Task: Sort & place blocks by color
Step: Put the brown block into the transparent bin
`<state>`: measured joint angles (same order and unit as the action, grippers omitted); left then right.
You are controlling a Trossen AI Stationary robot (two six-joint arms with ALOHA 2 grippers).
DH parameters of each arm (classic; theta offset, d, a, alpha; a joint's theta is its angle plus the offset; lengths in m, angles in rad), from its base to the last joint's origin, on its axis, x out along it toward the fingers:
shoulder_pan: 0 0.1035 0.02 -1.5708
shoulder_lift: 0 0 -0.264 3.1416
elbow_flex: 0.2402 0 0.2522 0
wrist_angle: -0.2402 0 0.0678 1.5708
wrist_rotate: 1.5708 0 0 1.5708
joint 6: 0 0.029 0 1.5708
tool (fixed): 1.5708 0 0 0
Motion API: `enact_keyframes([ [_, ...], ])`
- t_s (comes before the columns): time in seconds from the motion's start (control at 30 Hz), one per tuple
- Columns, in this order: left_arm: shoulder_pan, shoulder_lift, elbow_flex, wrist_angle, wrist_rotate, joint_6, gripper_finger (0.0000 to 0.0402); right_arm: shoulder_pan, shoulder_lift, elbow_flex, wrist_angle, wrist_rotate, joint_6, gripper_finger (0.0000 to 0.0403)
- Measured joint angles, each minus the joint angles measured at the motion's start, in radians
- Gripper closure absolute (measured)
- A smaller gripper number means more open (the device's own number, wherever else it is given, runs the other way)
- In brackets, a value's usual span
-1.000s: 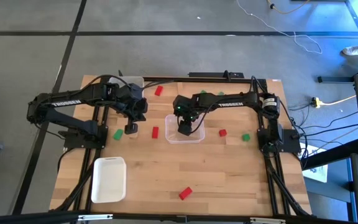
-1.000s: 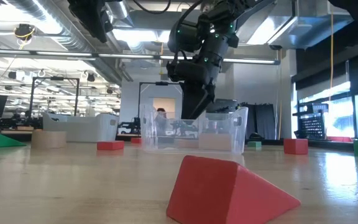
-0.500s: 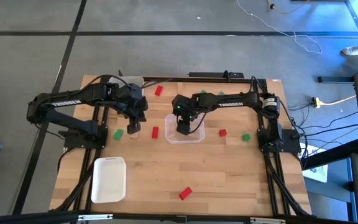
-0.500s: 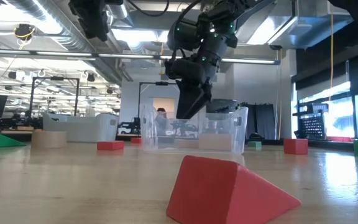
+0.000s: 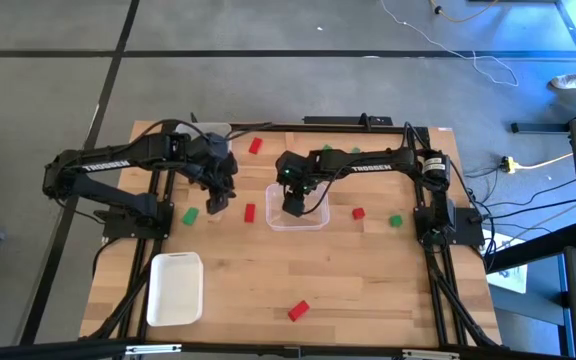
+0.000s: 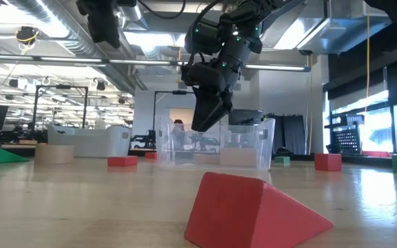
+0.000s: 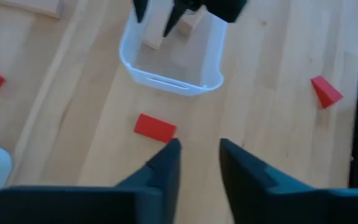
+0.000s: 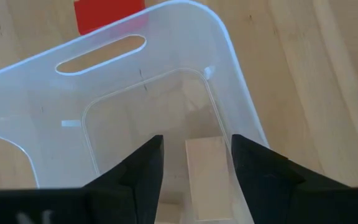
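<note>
Taking the clear tray (image 5: 298, 207) as landmark: nearest to the camera side of the table, well in front of the tray, lies a red wedge block (image 6: 253, 212), not sorted yet, and to the left of it stands an empty white tray (image 5: 175, 288). Inside the clear tray I see two plain wood blocks (image 8: 208, 174), so the sorting has begun, but in my judgement most is left: a red block (image 5: 250, 212) just left of the tray, a green block (image 5: 189, 215) further left, a red one (image 5: 358, 213) and a green one (image 5: 395, 220) to the right, another red (image 5: 256, 146) behind it.

The right gripper (image 8: 194, 163) hangs over the clear tray with its fingers parted and nothing between them (the wood blocks lie below, released). The left gripper (image 7: 196, 163), left of the tray above the red block, is also parted and empty.

Both wrist views show the blocks resting on the tray floor; the high view hides them under the arm.
</note>
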<state>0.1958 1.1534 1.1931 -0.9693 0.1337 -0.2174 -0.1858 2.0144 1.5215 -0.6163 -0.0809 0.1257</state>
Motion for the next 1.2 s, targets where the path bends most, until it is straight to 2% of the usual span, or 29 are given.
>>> enact_keyframes([
  [0.23, 0.016, 0.0, 0.0, -0.003, 0.0, -0.016, 0.0156, 0.0, 0.0, 0.0, 0.0, 0.0, 0.0, 0.0215],
  [0.37, 0.027, 0.0, 0.0, -0.033, 0.007, 0.052, 0.0113, 0.0, 0.0, 0.0, 0.0, 0.0, 0.0, 0.0215],
  [0.43, 0.028, 0.0, 0.0, -0.064, 0.001, 0.082, 0.0107, 0.0, 0.0, 0.0, 0.0, 0.0, 0.0, 0.0215],
  [0.63, 0.015, 0.0, 0.0, -0.101, 0.0, -0.037, 0.011, 0.0, 0.0, 0.0, 0.001, 0.0, 0.0, 0.0215],
  [0.8, -0.027, 0.0, 0.0, -0.101, -0.024, -0.05, 0.011, 0.0, 0.0, 0.0, 0.007, 0.0, 0.0, 0.0215],
  [0.97, -0.062, 0.0, 0.0, -0.13, -0.136, -0.258, 0.011, 0.0, 0.0, 0.0, 0.021, -0.001, 0.024, 0.0214],
  [1.07, -0.078, 0.019, -0.004, -0.156, -0.171, -0.327, 0.011, 0.001, -0.006, 0.0, 0.024, -0.019, -0.013, 0.0214],
  [1.2, -0.108, 0.018, -0.077, -0.141, -0.175, -0.403, 0.011, 0.015, -0.044, -0.002, 0.032, -0.082, -0.104, 0.0214],
])
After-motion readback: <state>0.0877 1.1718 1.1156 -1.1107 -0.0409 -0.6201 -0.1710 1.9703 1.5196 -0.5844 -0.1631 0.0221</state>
